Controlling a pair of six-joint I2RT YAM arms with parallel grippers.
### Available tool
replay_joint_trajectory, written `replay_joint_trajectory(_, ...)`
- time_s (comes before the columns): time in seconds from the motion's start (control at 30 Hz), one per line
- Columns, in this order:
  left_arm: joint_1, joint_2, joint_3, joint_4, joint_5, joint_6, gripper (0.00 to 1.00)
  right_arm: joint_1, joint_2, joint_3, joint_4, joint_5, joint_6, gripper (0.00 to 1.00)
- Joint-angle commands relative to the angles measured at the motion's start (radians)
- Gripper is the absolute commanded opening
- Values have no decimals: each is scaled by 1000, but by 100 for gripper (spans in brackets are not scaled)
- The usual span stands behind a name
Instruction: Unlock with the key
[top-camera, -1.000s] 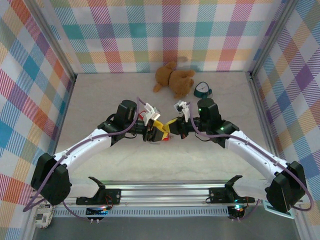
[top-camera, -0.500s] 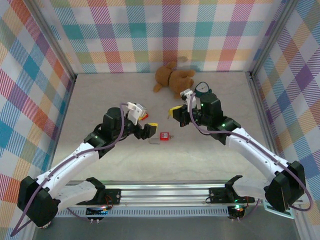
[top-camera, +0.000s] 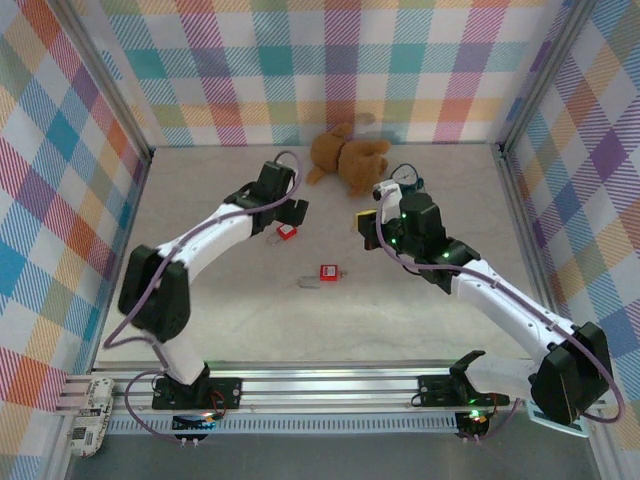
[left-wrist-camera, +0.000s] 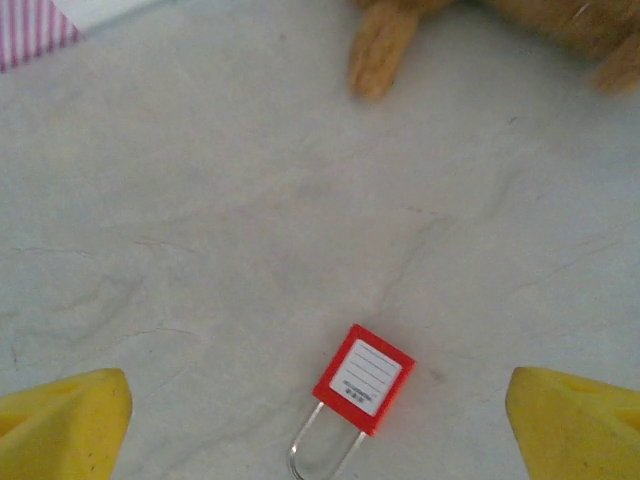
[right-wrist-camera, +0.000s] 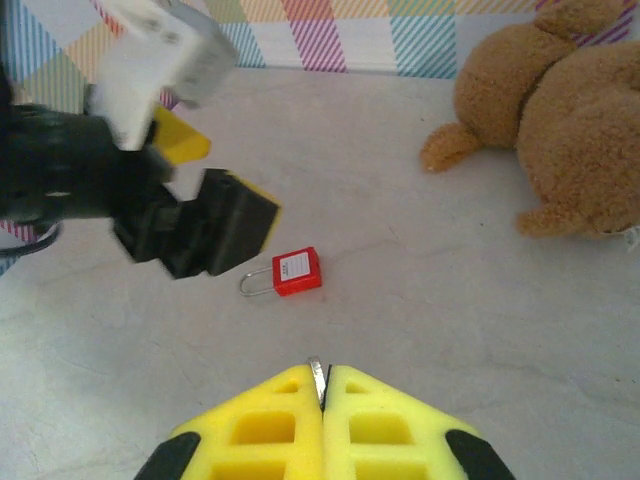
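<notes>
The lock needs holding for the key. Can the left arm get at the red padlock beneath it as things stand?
Probably yes. The left tool is open, the red padlock lies on bare table between its fingers, and nothing covers it.

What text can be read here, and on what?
No text is readable.
Far padlock, white label: ruled lines and one line of tiny print, too blurred to read.
Near padlock: label too small to read.
White device by the rail: markings too small to read.
Teal dial: face too small to read.
</notes>
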Motion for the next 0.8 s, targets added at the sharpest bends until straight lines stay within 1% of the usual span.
replay_joint_trajectory(0.0, 17, 125, 129, -272, 48, 76, 94, -5, -42, -16, -8, 26, 8, 0)
replay_joint_trajectory(0.07, 30, 194, 188, -319, 99, 94, 93, -5, -49, -24, -9, 24, 10, 0)
replay_joint_trajectory(0.2, 49, 284, 263, -381, 195, 116, 90, -5, -37, -23, -15, 16, 12, 0)
replay_joint_trajectory(0.33, 50, 339, 294, -400, 245, 126, 86, -5, -20, -19, -8, 10, 16, 0)
replay_joint_trajectory(0.4, 50, 365, 310, -409, 240, 129, 82, -5, -9, -16, -3, 0, 20, 0)
replay_joint_trajectory(0.53, 58, 397, 335, -407, 196, 125, 79, -5, 9, -11, 9, -15, 27, 0)
replay_joint_trajectory(0.77, 86, 430, 386, -433, 219, 125, 77, -4, 29, -12, 14, -15, 26, 0)
